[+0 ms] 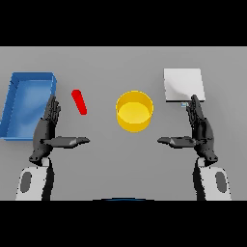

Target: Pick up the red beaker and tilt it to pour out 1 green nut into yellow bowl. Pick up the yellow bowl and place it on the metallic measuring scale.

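Note:
A yellow bowl [134, 111] stands at the table's centre, and I see nothing inside it. The red beaker [79, 102] shows as a thin red slanted shape to the bowl's left. The metallic scale [184, 84] is a pale square plate at the far right. My left hand [47, 130] is open at the lower left, fingers straight and thumb pointing right, just short of the beaker. On the lower right my right hand [201, 131] is open too, its fingertips near the scale's front edge. Neither hand touches anything. No green nut is visible.
A blue tray [17, 99] lies at the far left, beside my left hand.

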Robot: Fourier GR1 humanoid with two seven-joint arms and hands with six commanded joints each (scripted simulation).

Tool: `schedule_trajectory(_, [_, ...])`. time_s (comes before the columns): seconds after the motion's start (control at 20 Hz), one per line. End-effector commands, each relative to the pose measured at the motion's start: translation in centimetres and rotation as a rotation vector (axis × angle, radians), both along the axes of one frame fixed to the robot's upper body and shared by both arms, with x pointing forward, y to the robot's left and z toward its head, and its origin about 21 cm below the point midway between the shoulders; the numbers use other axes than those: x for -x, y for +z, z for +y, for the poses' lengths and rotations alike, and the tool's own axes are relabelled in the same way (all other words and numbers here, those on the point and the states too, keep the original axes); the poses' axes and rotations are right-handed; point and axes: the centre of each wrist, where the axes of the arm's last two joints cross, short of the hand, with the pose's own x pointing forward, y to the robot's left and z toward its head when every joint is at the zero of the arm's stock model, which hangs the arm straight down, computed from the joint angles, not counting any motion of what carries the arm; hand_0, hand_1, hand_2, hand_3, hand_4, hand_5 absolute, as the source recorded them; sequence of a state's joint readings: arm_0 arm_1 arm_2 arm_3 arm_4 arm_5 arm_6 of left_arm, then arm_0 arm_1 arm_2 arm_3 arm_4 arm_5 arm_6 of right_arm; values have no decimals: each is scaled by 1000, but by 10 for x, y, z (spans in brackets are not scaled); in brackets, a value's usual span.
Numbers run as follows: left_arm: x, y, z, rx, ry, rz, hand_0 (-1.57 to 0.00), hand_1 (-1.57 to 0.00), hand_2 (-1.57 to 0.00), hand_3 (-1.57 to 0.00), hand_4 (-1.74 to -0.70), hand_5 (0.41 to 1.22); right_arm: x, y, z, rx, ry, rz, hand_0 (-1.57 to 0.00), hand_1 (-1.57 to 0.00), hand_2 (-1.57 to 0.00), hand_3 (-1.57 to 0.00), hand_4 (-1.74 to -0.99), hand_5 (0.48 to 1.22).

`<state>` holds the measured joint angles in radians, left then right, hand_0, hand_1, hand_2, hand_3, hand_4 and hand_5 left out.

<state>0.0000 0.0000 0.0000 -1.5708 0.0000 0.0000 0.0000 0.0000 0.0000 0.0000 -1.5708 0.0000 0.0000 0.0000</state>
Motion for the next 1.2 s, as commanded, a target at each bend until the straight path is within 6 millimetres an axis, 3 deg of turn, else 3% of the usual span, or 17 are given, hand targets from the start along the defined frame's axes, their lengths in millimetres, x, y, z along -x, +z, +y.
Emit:
schedule_trajectory(0.0, [0, 0, 1, 0, 2, -1, 1, 1, 1, 1, -1151, 599, -1, 0, 0, 0, -2, 1, 1, 1, 1, 1, -1167, 599])
schedule_trajectory(0.25, [4, -2, 10, 0, 0, 4, 1, 1, 1, 1, -1151, 599, -6, 0, -5, 3, -5, 10, 1, 1, 1, 1, -1167, 599])
schedule_trajectory(0.35, [17, 7, 13, -102, -48, -36, 1, 1, 1, 1, -1156, 599, 9, 0, -4, 244, 6, -109, 1, 1, 1, 1, -1163, 595])
schedule_trajectory(0.45, [27, 10, 17, -138, -65, -21, 1, 1, 1, 1, -1161, 599, 14, 5, -1, 327, -1, -127, 1, 1, 1, 1, -1160, 591])
schedule_trajectory(0.7, [29, 17, 10, -184, -87, 0, 1, 1, 1, 1, -1161, 602, 17, 7, 2, 321, 6, -116, 1, 1, 1, 1, -1192, 600])
schedule_trajectory(0.85, [21, 6, 5, -199, -98, 26, 1, 1, 1, 1, -1170, 605, 19, 7, 1, 291, 21, -127, 1, 1, 1, 1, -1224, 611])
schedule_trajectory(1.15, [-21, -7, -6, -255, -106, 14, 1, 1, 1, 1, -1233, 636, 18, 11, -3, 281, 34, -136, 1, 1, 1, 1, -1267, 632])
